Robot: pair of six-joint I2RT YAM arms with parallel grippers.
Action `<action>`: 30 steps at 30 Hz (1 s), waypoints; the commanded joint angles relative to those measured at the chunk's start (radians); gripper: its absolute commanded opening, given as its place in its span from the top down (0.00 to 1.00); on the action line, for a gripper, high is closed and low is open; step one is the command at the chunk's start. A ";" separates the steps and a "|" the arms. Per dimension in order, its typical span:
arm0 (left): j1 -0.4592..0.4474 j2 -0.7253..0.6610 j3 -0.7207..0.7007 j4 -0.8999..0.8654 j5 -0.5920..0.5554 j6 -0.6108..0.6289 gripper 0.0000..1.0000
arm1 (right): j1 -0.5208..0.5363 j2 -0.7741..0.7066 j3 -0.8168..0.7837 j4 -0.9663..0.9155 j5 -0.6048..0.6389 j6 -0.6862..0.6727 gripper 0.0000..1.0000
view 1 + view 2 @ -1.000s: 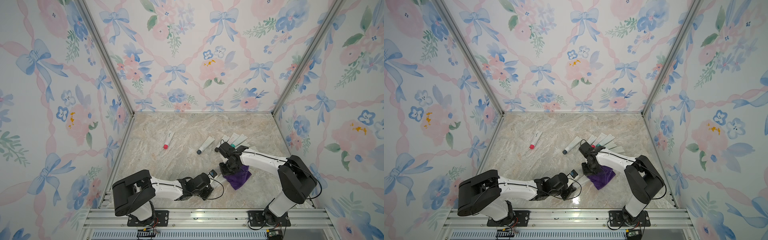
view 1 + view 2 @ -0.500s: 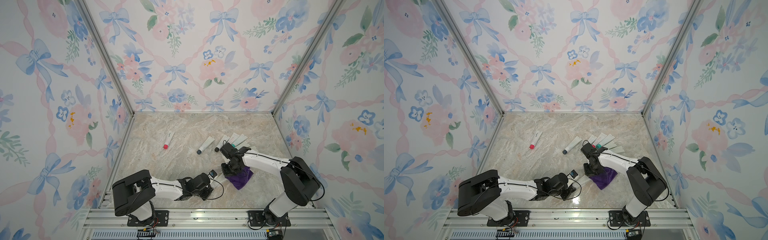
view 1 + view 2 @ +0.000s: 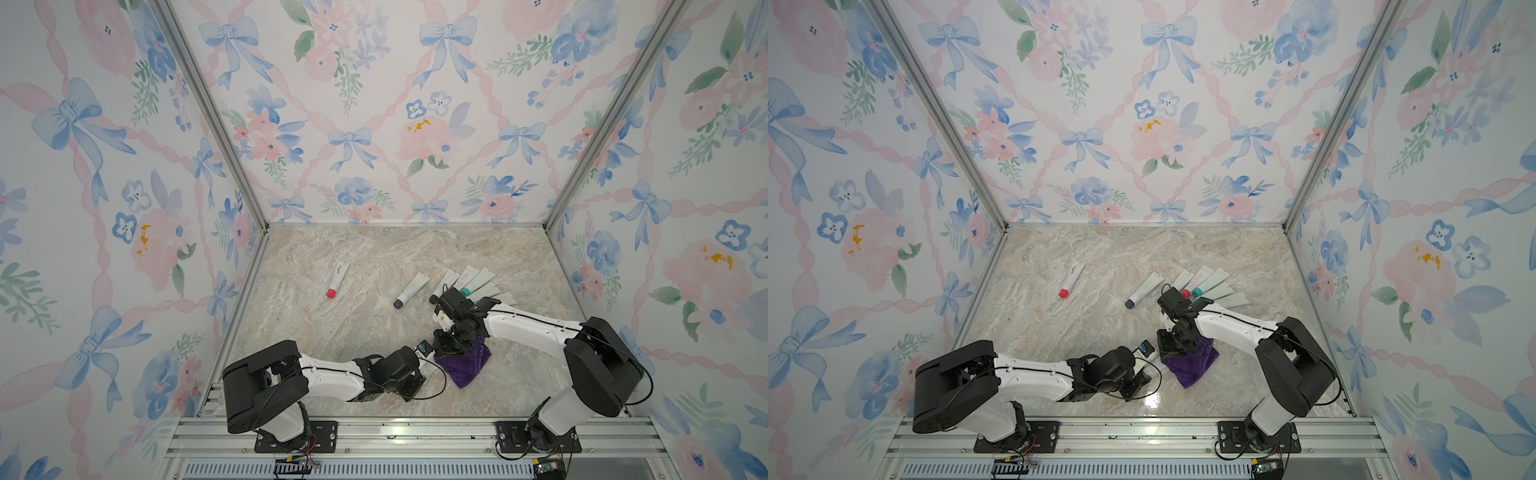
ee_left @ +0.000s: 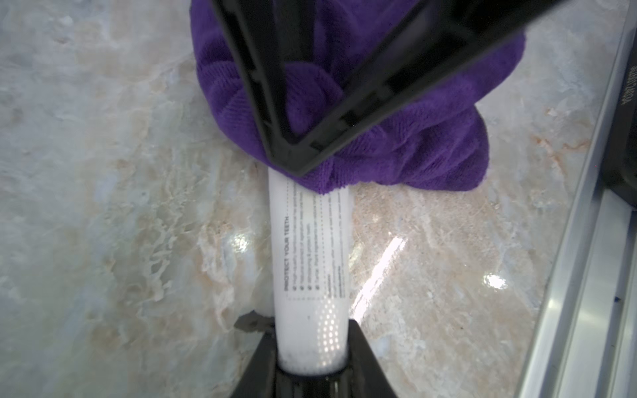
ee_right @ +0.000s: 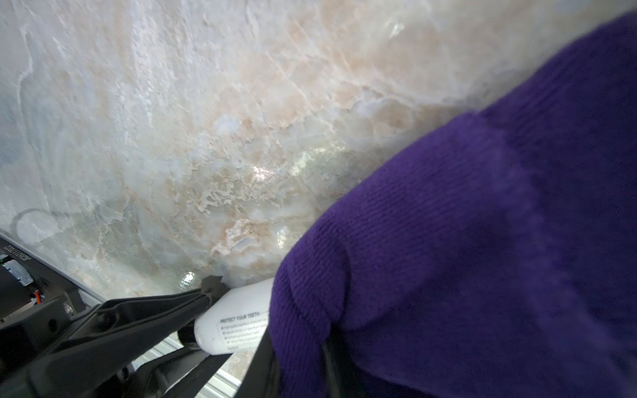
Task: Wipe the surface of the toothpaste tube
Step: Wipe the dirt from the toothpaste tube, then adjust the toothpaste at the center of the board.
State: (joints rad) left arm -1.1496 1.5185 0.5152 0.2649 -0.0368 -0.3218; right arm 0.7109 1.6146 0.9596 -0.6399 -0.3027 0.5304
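Near edge, centre of the marble-pattern bench (image 3: 374, 324): left claw (image 4: 310, 365) is clamped on one end of the white plastic toothpaste tube (image 4: 312, 248), printed side up, pointing right, low to the bench (can't tell if touching). The tube's other end is buried under the bunched purple microfibre cloth (image 4: 396, 144), which the right claw (image 4: 294, 163) holds between part-open fingertips, pressed onto the tube. Farther back, well apart: dark-capped pale tube (image 3: 411, 291) mid-bench, red-capped white tube (image 3: 337, 279) to its left, fan of pale tubes (image 3: 469, 280) to its right.
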 commanded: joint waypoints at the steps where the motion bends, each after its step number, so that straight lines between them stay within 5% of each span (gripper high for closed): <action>1: 0.010 -0.009 -0.013 -0.008 -0.026 -0.003 0.73 | 0.034 0.079 0.024 -0.101 0.059 -0.033 0.80; 12: 0.011 -0.016 -0.018 -0.009 -0.031 -0.005 0.73 | -0.017 0.145 0.033 -0.236 0.357 -0.098 0.80; 25: 0.017 -0.028 -0.027 -0.010 -0.056 -0.014 0.73 | -0.107 0.081 0.014 -0.231 0.393 -0.099 0.80; 30: 0.087 -0.059 -0.053 -0.015 -0.064 -0.056 0.73 | -0.107 -0.030 -0.059 -0.171 0.349 -0.036 0.80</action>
State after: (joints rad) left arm -1.1049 1.4891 0.4881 0.2684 -0.0597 -0.3359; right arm 0.6197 1.6325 0.9573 -0.7780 0.0311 0.4492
